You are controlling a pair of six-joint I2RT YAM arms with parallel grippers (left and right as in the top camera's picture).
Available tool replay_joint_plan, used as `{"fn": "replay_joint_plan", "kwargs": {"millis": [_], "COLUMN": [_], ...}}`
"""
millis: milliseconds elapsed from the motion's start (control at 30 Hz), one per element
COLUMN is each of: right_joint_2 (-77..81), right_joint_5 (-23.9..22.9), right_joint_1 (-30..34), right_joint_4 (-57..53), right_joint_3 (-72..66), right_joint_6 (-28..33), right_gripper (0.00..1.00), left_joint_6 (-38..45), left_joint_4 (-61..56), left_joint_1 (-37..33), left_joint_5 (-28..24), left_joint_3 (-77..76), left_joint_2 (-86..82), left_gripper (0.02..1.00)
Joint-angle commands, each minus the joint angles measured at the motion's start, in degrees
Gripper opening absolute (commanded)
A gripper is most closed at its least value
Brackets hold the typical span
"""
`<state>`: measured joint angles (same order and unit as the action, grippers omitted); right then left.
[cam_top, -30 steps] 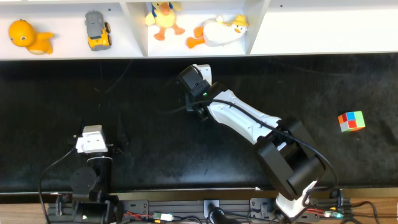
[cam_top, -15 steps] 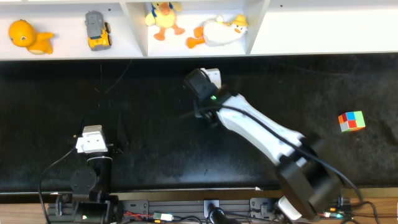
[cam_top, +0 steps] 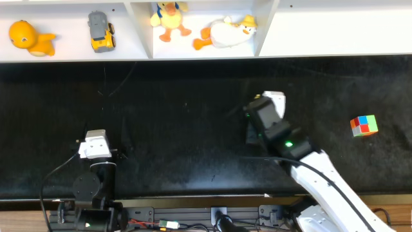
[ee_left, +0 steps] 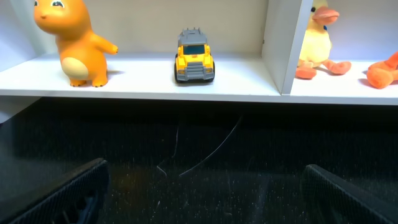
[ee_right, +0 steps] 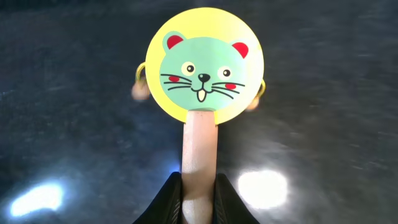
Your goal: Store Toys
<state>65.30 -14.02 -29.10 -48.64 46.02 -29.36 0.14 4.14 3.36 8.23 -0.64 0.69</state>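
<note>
**Rattle in right gripper over the mat, shelf not yet reached**

The rattle drum (ee_right: 206, 74), a yellow disc w/ green cat face, sits on a wooden handle (ee_right: 198, 146). The right gripper (ee_right: 199, 186) is closed tight on the handle's lower end, fingers pressing both sides. The disc sticks out ahead of the fingers, face toward the wrist cam. Gripping low on the stick prob. keeps the fingers off the disc and side beads, so the head can go into a bay first. The beads either side are too blurred to describe.

In the top view this gripper hangs above the black mat (cam_top: 161, 116), right of centre and well short of the shelf (cam_top: 193, 57). Rattle is lifted off the mat, but height can't be judged.

On the shelf, the left bay holds an orange figure (cam_top: 31, 37) and a yellow truck (cam_top: 102, 32). The mid bay holds a yellow duck plush (cam_top: 170, 19) and a white duck plush (cam_top: 225, 32). The right bay (cam_top: 335, 29) seems the likely slot.

A colour cube (cam_top: 364, 125) lies on the mat, well apart to the right; prob. next to store.

The left gripper (ee_left: 205, 193) is spread wide w/ nothing in it. It's parked near its base, facing the shelf, out of the other arm's way.
</note>
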Motion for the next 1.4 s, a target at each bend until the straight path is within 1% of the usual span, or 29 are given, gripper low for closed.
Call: {"fn": "replay_joint_plan", "kwargs": {"millis": [33,133,200,300,367,400,600,933,1100,1200,1300,1400], "right_joint_2": [-4.5,-6.3,-7.3,-7.2,-6.2,-5.9,-0.5,18.2,23.6,26.8,28.6,29.8], "right_joint_5": [-0.4,-0.3,-0.2,1.3,1.4,1.4,1.4,2.5,2.7,4.4,4.4,5.4], "right_joint_1": [6.5,10.4,14.0,17.4,20.5,21.0,22.9,24.4,25.1,25.5,25.8,25.8], "right_joint_4": [-0.6,-0.6,-0.5,-0.4,0.2,0.5,2.4,3.0,3.4,3.7,3.9,4.4], "right_joint_3": [-0.2,-0.2,-0.2,-0.1,0.5,1.0,7.2,27.4,32.2,34.7,35.9,36.1], "right_joint_6": [3.1,4.8,7.3,11.6,15.0,16.0,21.7,31.2,33.7,35.7,36.1,37.8], "right_gripper": [0.13,0.132,0.137,0.145,0.134,0.134,0.137,0.13,0.13,0.137,0.134,0.141], "left_joint_6": [0.7,0.7,0.7,0.7,0.7,0.7,0.7,0.7,0.7,0.7,0.7,0.7], "left_joint_4": [0.0,0.0,0.0,0.0,0.0,0.0,0.0,0.0,0.0,0.0,0.0,0.0], "left_joint_1": [-0.2,-0.2,-0.2,-0.2,-0.2,-0.2,-0.2,-0.2,-0.2,-0.2,-0.2,-0.2], "left_joint_5": [0.4,0.4,0.4,0.4,0.4,0.4,0.4,0.4,0.4,0.4,0.4,0.4], "left_joint_3": [0.2,0.2,0.2,0.2,0.2,0.2,0.2,0.2,0.2,0.2,0.2,0.2], "left_joint_2": [-0.5,-0.5,-0.5,-0.5,-0.5,-0.5,-0.5,-0.5,-0.5,-0.5,-0.5,-0.5], "left_gripper": [0.998,0.998,0.996,0.998,0.998,0.998,0.998,0.998,0.998,0.998,0.998,0.998]}}
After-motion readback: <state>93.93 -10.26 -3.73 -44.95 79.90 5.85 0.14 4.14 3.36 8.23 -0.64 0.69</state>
